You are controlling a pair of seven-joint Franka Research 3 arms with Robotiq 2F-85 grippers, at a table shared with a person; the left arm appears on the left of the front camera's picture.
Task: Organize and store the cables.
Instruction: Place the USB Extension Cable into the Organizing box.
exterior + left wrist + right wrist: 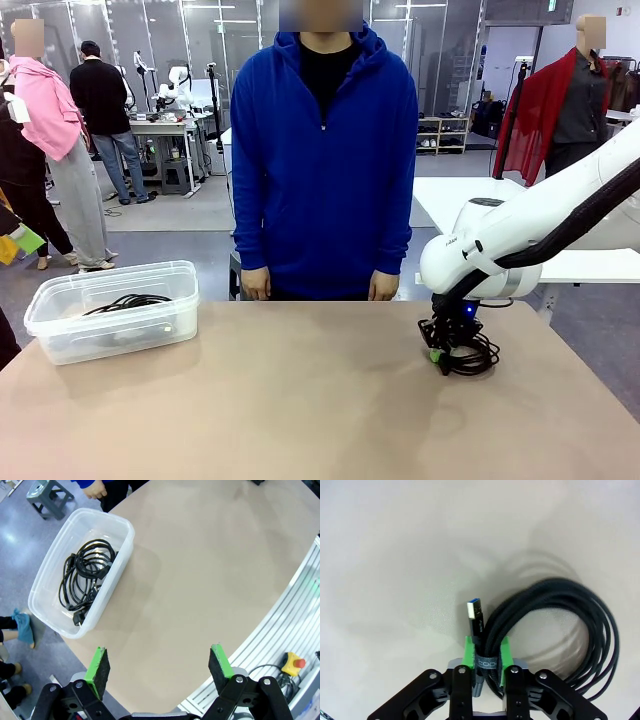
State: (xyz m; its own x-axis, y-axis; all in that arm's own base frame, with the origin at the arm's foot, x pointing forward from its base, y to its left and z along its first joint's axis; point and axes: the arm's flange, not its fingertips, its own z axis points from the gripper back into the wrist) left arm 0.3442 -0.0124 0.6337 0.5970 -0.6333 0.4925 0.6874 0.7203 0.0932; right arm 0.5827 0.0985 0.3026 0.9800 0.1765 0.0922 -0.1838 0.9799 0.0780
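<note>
- The right gripper (486,652) is down at the table (300,400), at the right side in the front view, and its jaws are clenched on a coiled black cable (560,630).
- In the right wrist view the two green pads (468,652) press the bundle of strands from both sides, at the place where a small band wraps the coil.
- A USB plug (475,612) with a blue inside and a metal shell stands out of the coil just beyond the pads.
- The rest of this coil lies as a round loop on the beige table surface, to one side of the fingers.
- In the front view the same coil (470,355) is seen under the white right arm (520,235), touching the table.
- The left gripper (160,667) hangs above the table with its jaws wide apart, and there is nothing between its green pads.
- A clear plastic bin (60,300) stands at the left side of the table; in it lie black cables (85,580) in loose coils, with a plug at one end.
- I cannot tell how many cables are in the bin.
- A person in a blue hoodie (325,170) stands at the far side of the table, with both hands hanging down near the edge, not touching the cables.
</note>
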